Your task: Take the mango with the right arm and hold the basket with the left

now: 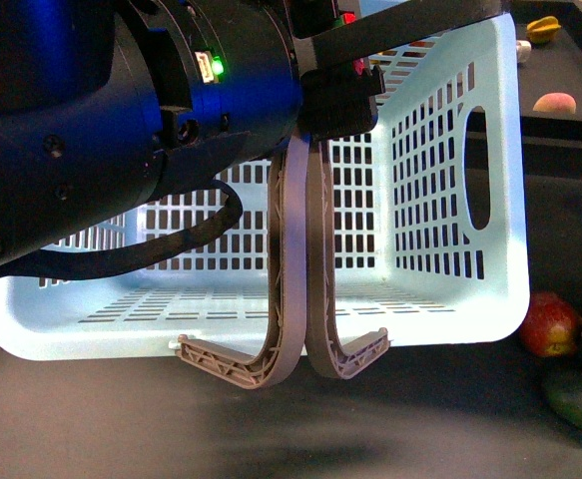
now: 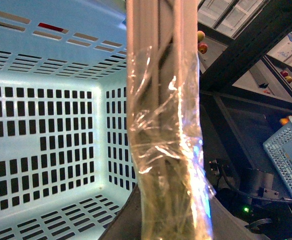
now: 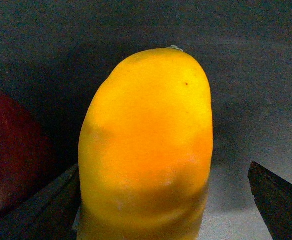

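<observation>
Left gripper [image 1: 337, 100]: I have it closed in front of the basket [image 1: 450, 120], its two ribbed fingers pressed together high above the table; it is not holding the basket
Fingers up close: wrapped in clear film in my left wrist view, with the slotted turquoise wall just behind
Basket: sits on the dark table [image 1: 121, 429] in front of me, and no fruit shows inside it
Right gripper [image 3: 161, 200]: wide, one dark finger [image 3: 276, 200] on each side of the mango [image 3: 146, 135]; one side is just beside the skin and the other has a clear gap, so nothing is gripped
Mango: on the table outside the basket, off to my right, near the red apple [image 1: 548, 324] and the dark green fruit [image 1: 580, 399]
Done: my right arm is lined up over the correct fruit
Remaining: hold the basket, close on the mango and lift it clear
Progress: I judge it roughly halfway, the pick itself not yet made
</observation>
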Robot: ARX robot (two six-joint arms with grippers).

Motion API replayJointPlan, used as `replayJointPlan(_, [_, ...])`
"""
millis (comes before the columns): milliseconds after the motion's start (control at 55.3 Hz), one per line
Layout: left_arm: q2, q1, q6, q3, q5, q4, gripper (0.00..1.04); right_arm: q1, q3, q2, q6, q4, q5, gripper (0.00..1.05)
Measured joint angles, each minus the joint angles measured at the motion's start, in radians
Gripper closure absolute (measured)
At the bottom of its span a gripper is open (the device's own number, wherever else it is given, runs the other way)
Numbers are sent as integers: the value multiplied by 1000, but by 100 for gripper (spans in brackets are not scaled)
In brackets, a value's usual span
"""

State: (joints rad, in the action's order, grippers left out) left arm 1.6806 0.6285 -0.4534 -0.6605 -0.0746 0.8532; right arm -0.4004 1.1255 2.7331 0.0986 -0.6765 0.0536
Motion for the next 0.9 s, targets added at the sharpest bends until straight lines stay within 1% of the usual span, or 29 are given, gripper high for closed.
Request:
replayJointPlan(271, [0, 0, 0, 0, 0, 0, 97, -4, 1, 3, 10, 6, -12, 8])
replayJointPlan(289, [0, 0, 0, 0, 1, 0, 97, -4, 0, 3, 9, 5, -13, 9])
replayJointPlan(326, [0, 0, 0, 0, 0, 0, 97, -5, -2, 3, 10, 3, -15, 15])
replayJointPlan(362, [0, 0, 0, 0, 0, 0, 97, -5, -3, 3, 10, 2, -16, 19])
replayJointPlan(488, [0, 0, 0, 0, 0, 0, 97, -8, -13, 3, 10, -3, -16, 36])
replayJointPlan(579, [0, 0, 0, 0, 0, 0, 97, -15, -32, -3, 9, -13, -7, 45])
replayJointPlan(741, [0, 0, 0, 0, 0, 0, 97, -27, -90, -47, 6, -17, 18, 48])
replayJointPlan(904, [0, 0, 0, 0, 0, 0, 97, -30, -169, -156, -13, -26, 84, 48])
